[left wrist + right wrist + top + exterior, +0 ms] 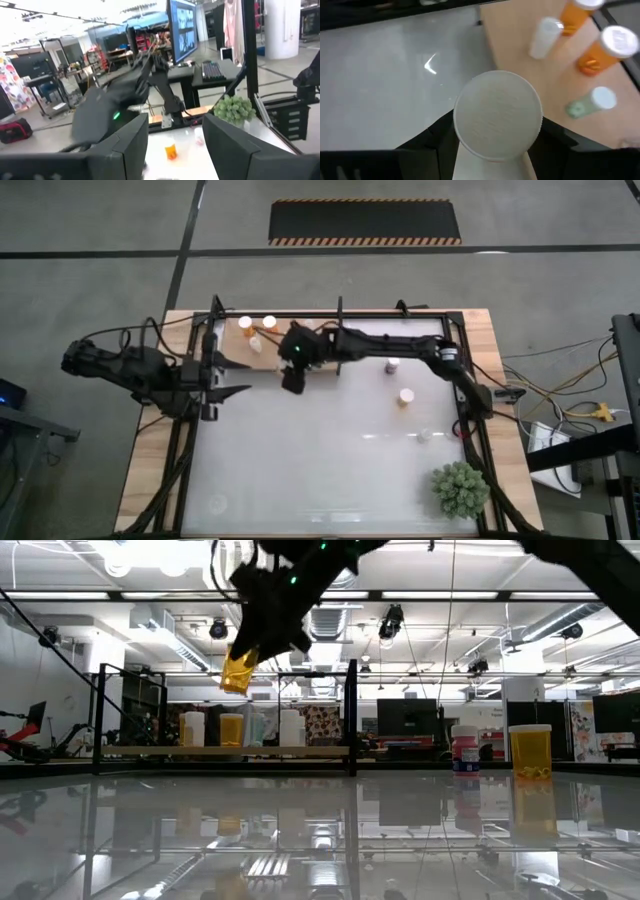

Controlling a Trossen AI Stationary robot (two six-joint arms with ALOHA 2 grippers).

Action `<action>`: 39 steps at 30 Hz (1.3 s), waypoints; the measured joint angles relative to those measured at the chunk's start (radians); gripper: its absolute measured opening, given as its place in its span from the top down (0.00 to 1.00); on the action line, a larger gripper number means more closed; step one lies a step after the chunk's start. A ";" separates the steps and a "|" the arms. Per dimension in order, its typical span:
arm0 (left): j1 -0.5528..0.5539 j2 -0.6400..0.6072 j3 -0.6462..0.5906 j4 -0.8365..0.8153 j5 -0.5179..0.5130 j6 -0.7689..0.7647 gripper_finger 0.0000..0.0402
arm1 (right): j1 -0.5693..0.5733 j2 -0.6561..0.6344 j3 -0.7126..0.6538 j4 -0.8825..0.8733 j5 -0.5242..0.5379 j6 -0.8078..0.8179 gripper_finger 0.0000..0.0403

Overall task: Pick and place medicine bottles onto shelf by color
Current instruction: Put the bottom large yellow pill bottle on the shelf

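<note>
My right gripper (292, 376) reaches from the right side of the table to the near edge of the pale wood shelf (232, 340) and is shut on an orange bottle (238, 670) with a white cap (497, 115). On the shelf (530, 65) two orange bottles (607, 50) stand upright. A whitish bottle (543, 37) and a greenish clear one (590, 102) stand upright there. My left gripper (238, 377) hovers open at the table's left edge, touching nothing. On the white table stand a dark-labelled bottle (393, 365), an orange one (405, 395) and a clear one (425, 435). My right gripper pinches the orange bottle by its body just under the cap (495, 155), one finger (427, 150) on each side. The fingers come from above, slanting down. The bottle is lifted clear and tilted, its orange lower end (236, 678) hanging below the fingers, above shelf height.
A spiky green plant (460, 488) stands at the table's near right corner. The black frame posts (352, 715) rise around the shelf (150, 751) and table. The white tabletop (320, 460) lies bare in the middle and near left.
</note>
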 joint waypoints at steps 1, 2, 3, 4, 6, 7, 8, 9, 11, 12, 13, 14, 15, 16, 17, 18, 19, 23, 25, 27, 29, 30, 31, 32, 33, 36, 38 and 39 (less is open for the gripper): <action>0.000 -0.007 0.000 -0.001 0.000 0.001 0.57 | -0.011 0.020 0.027 -0.002 0.000 0.000 0.54; 0.000 -0.013 0.000 0.000 0.000 0.001 0.57 | -0.022 0.042 0.056 -0.004 0.000 -0.001 0.54; 0.000 -0.018 0.000 -0.001 0.000 0.001 0.57 | -0.030 0.065 0.090 -0.009 0.000 -0.006 0.54; 0.000 -0.021 0.000 -0.001 0.000 0.002 0.57 | -0.039 0.089 0.128 -0.021 -0.001 -0.012 0.54; 0.000 -0.025 -0.003 -0.001 0.000 0.002 0.57 | -0.056 0.138 0.202 -0.056 -0.001 -0.027 0.54; 0.000 -0.027 -0.004 -0.001 0.000 0.002 0.57 | -0.063 0.164 0.242 -0.080 -0.004 -0.031 0.54; 0.000 -0.028 -0.005 -0.001 0.000 0.002 0.57 | -0.071 0.189 0.280 -0.102 -0.004 -0.034 0.54; 0.000 -0.028 -0.006 -0.002 0.000 0.002 0.57 | -0.079 0.213 0.309 -0.117 -0.003 -0.035 0.54; 0.000 -0.031 -0.009 -0.002 0.000 0.002 0.57 | -0.095 0.220 0.288 -0.082 -0.011 -0.044 0.54; 0.000 -0.031 -0.010 -0.002 0.000 0.002 0.57 | -0.105 0.220 0.281 -0.085 -0.029 -0.043 0.54; 0.000 -0.031 -0.010 -0.003 0.000 0.005 0.57 | -0.111 0.227 0.278 -0.091 -0.043 -0.038 0.54; 0.000 -0.031 -0.010 -0.003 0.000 0.012 0.57 | -0.119 0.229 0.278 -0.094 -0.057 -0.030 0.54; 0.000 -0.031 -0.010 -0.003 0.000 0.018 0.57 | -0.126 0.229 0.278 -0.106 -0.071 -0.027 0.54; 0.000 -0.031 -0.010 -0.004 0.000 0.021 0.57 | -0.131 0.229 0.278 -0.124 -0.077 -0.027 0.54; 0.000 -0.031 -0.010 -0.003 0.000 0.022 0.57 | -0.134 0.230 0.275 -0.126 -0.077 -0.031 0.54; 0.000 -0.032 -0.010 -0.003 0.000 0.023 0.57 | -0.135 0.231 0.273 -0.122 -0.077 -0.037 0.54; 0.000 -0.032 -0.010 -0.004 0.000 0.023 0.57 | -0.137 0.231 0.272 -0.123 -0.078 -0.044 0.54; 0.000 -0.031 -0.010 -0.004 0.000 0.027 0.57 | -0.134 0.231 0.262 -0.131 -0.079 -0.057 0.54; 0.000 -0.031 -0.010 -0.004 0.000 0.027 0.57 | -0.132 0.231 0.253 -0.133 -0.079 -0.057 0.54; 0.000 -0.031 -0.010 -0.005 0.000 0.027 0.57 | -0.132 0.231 0.240 -0.132 -0.078 -0.058 0.54; 0.000 -0.028 -0.010 -0.005 0.000 0.027 0.57 | -0.132 0.231 0.225 -0.124 -0.074 -0.060 0.54; 0.000 -0.027 -0.010 -0.005 0.000 0.027 0.57 | -0.132 0.231 0.219 -0.121 -0.070 -0.060 0.54; 0.000 -0.026 -0.010 -0.005 0.000 0.027 0.57 | -0.132 0.231 0.214 -0.119 -0.071 -0.060 0.54; 0.000 -0.026 -0.010 -0.006 0.000 0.027 0.57 | -0.132 0.231 0.209 -0.114 -0.070 -0.060 0.54; 0.000 -0.026 -0.010 -0.006 0.000 0.027 0.57 | -0.132 0.231 0.205 -0.112 -0.070 -0.060 0.54; 0.000 -0.027 -0.010 -0.005 0.000 0.027 0.57 | -0.132 0.232 0.201 -0.110 -0.070 -0.060 0.53; 0.000 -0.026 -0.010 -0.006 0.000 0.027 0.57 | -0.131 0.232 0.196 -0.109 -0.070 -0.060 0.53; 0.000 -0.026 -0.010 -0.005 0.000 0.027 0.57 | -0.131 0.232 0.194 -0.106 -0.069 -0.060 0.52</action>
